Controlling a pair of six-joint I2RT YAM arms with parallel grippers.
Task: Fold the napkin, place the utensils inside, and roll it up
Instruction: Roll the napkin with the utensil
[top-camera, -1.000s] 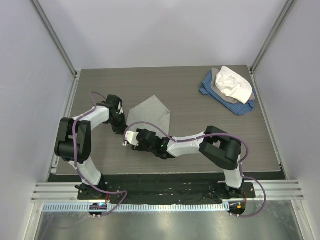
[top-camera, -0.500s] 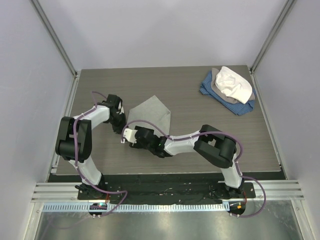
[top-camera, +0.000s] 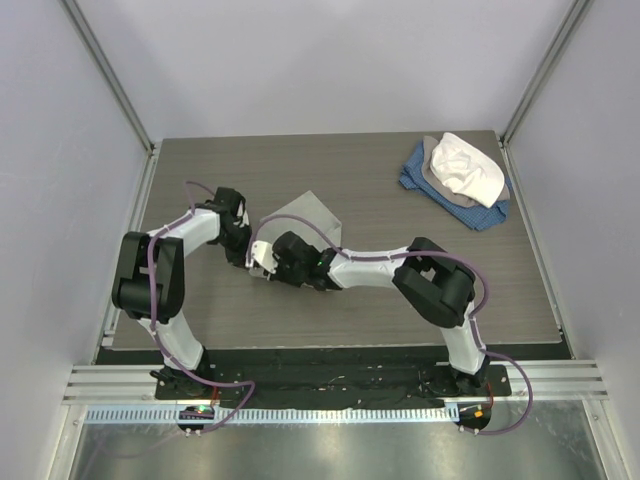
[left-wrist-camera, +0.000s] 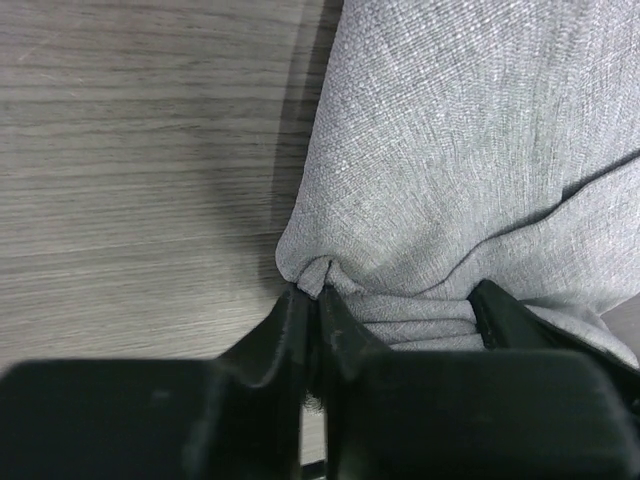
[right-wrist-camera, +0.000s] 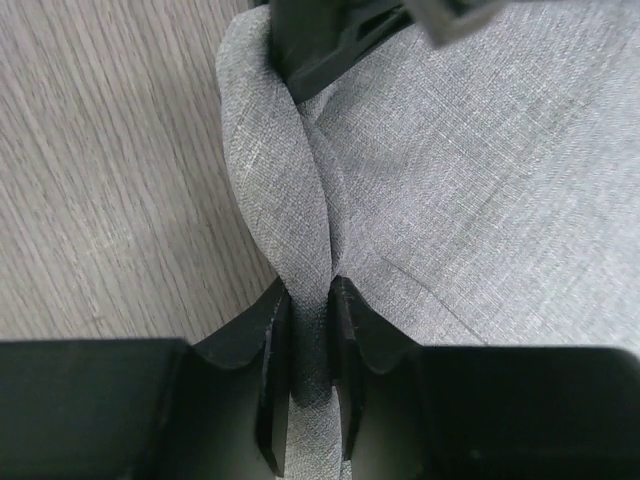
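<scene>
1. The napkin lies on the tabletop. Most of it is spread flat, with one corner pointing away from the arms. Its near-left edge is gathered into a thick, twisted ridge.
2. The left gripper is clenched on the napkin at the left end of that ridge. Its dark fingers are pressed together on a small puckered fold, and the grey cloth fans out beyond them.
3. The right gripper grasps the napkin too. The rolled ridge runs straight down between its two fingers, which squeeze it from both sides.
4. In the right wrist view the ridge leads from the right gripper to the black fingers of the left gripper at its far end. The two grips sit near each other on the same edge of the napkin.
5. In the left wrist view a dark shadow lies on the tabletop just beside the napkin's left edge. Whether that edge is raised off the surface cannot be told.
6. On the napkin's right part, an upper layer of cloth overlaps a lower one along a slanting line.
7. The left arm reaches the napkin from its left. The right arm stretches low across the tabletop to the napkin from the near right.
8. A heap of cloths in blue, grey and white rests well apart from the napkin, to its right and farther back.
</scene>
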